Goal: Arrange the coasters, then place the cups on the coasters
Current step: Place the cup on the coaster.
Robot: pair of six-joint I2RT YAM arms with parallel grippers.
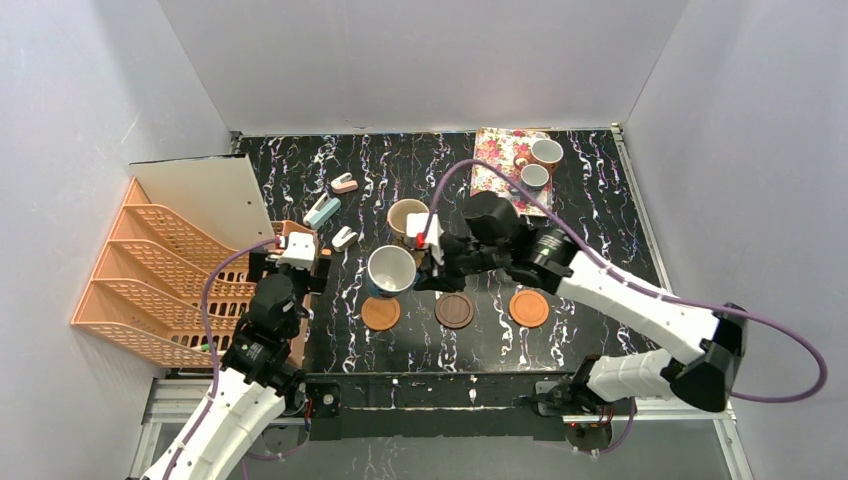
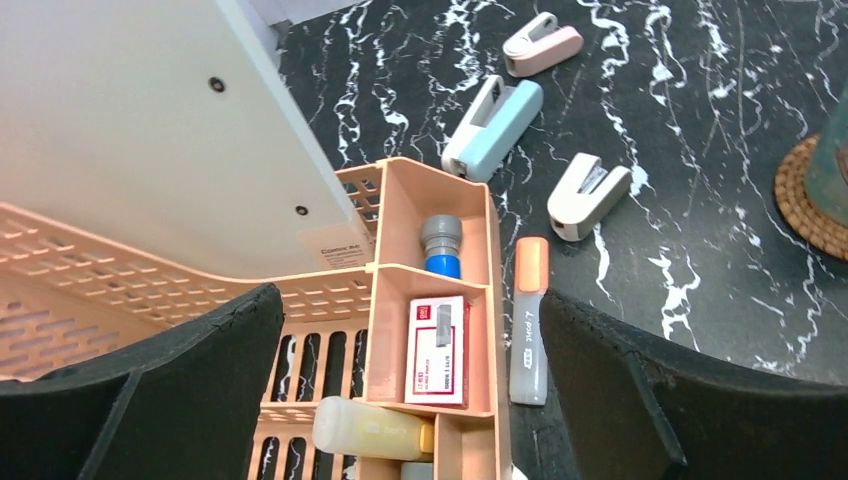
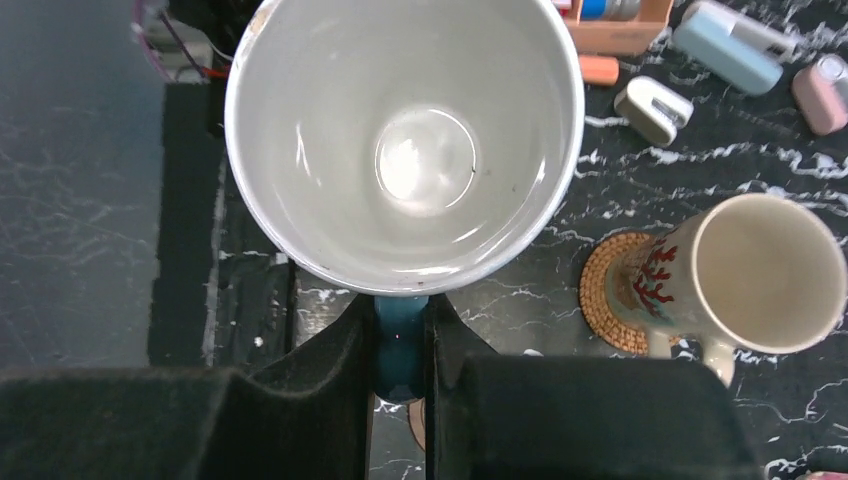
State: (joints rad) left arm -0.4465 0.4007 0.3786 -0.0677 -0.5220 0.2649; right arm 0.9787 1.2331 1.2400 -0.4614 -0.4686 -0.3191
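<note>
Teal-handled cup [image 3: 405, 130]; red box [image 2: 437, 350] lettering illegible

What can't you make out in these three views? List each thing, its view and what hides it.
- Top view: anything beneath the held cup; the cup covers it.
- Right wrist: most of its handle, pinched between the fingers of the right gripper.
- Left wrist: a teal cup and a woven coaster, both cut by the right edge.
- Top view: handle colours of the tray cups, too small.
</note>
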